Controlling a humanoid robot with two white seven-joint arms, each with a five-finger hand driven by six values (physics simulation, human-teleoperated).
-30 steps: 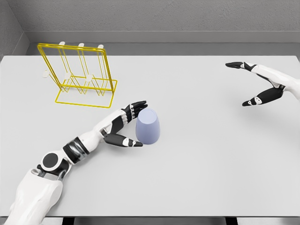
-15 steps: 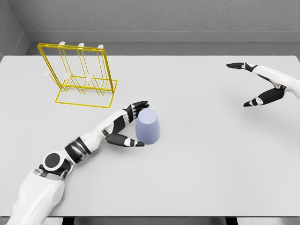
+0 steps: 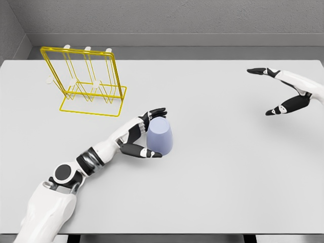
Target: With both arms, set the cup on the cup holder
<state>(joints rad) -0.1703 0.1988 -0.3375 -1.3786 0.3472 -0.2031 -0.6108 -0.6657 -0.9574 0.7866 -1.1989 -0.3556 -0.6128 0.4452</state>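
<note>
One lavender cup (image 3: pixel 160 135) is seen upside down on the white counter (image 3: pixel 212 167), near the middle. It is cradled by the left hand (image 3: pixel 143 132): fingers (image 3: pixel 154 112) curved over its far side, thumb against the near base (firm grip cannot be confirmed). The yellow cup holder (image 3: pixel 87 81) stands well apart, far left. The right hand (image 3: pixel 283 91) is held spread wide at the right edge.

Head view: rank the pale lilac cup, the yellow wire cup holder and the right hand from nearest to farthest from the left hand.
1. The pale lilac cup, upside down just right of the left hand, between its thumb and fingers.
2. The yellow wire cup holder, up and to the left near the table's far edge.
3. The right hand, far across at the picture's right edge, fingers spread and holding nothing.
</note>
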